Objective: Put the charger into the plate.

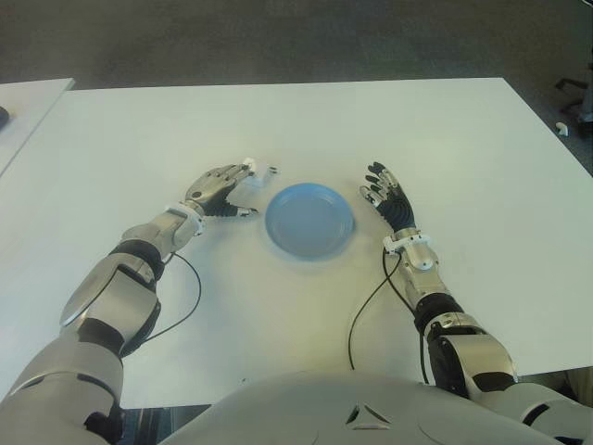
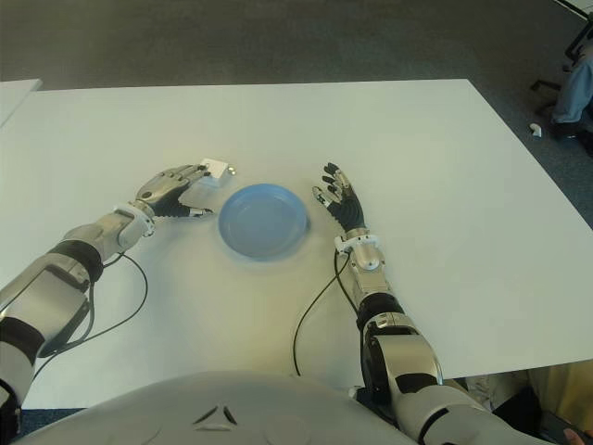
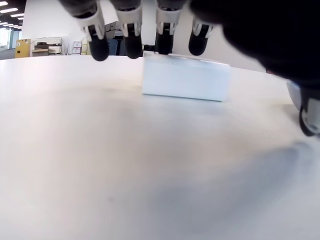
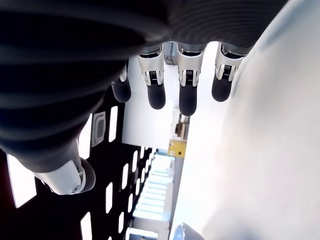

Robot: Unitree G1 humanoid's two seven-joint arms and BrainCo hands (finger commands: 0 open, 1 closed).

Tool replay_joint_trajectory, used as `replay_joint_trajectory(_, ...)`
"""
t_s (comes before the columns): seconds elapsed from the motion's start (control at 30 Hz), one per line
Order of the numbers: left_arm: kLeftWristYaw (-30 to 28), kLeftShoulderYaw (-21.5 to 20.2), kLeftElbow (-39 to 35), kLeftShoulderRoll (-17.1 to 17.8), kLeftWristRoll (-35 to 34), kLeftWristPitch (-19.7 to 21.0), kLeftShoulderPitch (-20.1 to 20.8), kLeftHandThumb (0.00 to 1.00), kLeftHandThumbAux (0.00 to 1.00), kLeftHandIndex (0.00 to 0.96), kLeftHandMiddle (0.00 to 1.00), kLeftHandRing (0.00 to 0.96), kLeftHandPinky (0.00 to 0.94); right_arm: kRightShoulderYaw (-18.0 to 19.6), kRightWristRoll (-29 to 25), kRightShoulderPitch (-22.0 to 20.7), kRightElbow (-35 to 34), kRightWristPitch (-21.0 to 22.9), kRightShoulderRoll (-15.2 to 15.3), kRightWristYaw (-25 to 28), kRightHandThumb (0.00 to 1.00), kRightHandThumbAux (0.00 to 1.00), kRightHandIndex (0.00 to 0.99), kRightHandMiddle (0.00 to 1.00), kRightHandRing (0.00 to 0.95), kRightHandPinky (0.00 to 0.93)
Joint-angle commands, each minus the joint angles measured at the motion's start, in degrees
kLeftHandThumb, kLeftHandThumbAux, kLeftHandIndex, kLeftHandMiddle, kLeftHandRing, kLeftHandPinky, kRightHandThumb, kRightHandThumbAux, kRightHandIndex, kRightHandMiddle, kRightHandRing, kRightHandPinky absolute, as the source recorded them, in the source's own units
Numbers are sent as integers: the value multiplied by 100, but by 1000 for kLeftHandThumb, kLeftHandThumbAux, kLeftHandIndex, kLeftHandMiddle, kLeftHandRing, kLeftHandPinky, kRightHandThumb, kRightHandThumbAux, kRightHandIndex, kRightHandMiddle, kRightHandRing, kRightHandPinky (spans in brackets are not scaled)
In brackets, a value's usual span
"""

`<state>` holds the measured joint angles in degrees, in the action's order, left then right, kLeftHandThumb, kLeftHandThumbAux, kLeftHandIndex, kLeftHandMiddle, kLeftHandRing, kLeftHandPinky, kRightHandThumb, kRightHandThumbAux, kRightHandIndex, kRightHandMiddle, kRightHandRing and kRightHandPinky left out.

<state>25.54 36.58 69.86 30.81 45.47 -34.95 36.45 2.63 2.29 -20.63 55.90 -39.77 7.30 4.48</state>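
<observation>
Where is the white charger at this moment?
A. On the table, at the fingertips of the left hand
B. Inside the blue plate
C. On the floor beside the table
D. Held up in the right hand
A: the charger lies on the table at the left hand fingertips, the plate holds nothing, and the right hand is open and holds nothing.

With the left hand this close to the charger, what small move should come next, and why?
Probably curl the left hand fingers down around the white charger. The fingers hang spread over it and hold nothing yet, and the charger still lies on the table, just left of the empty blue plate. The right hand shows open on the plate's right.
</observation>
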Motion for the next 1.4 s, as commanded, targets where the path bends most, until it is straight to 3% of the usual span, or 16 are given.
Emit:
replay_joint_trajectory(0.03, -384, 107, -419, 361, 82, -402, -444, 48, 387, 0, 0, 0, 0, -23, 5, 152, 57, 189, -76, 5, 64, 584, 0, 125, 127, 68)
replay_joint_trajectory(0.33, -865, -10, -1235, 950, 35, -761, -761, 22, 409, 0, 0, 0, 0, -25, 11, 161, 9, 257, -70, 0, 43, 565, 0, 136, 139, 70)
replay_joint_trajectory(0.43, -1143, -9, -1655, 1360, 96, -934, -899, 9, 409, 0, 0, 0, 0, -21, -4, 164, -20, 283, -69, 21, 39, 557, 0, 138, 140, 69)
replay_joint_trajectory(0.73, -1511, -155, -2632, 2156, 348, -875, -1313, 0, 389, 0, 0, 0, 0, 23, -80, 169, -117, 421, -72, 80, 49, 562, 0, 148, 153, 81)
replay_joint_trajectory(1.4, -1389, -586, -4063, 2765, 888, -472, -1971, 0, 364, 0, 0, 0, 0, 77, -88, 150, -109, 552, 27, 158, 58, 575, 0, 144, 151, 83)
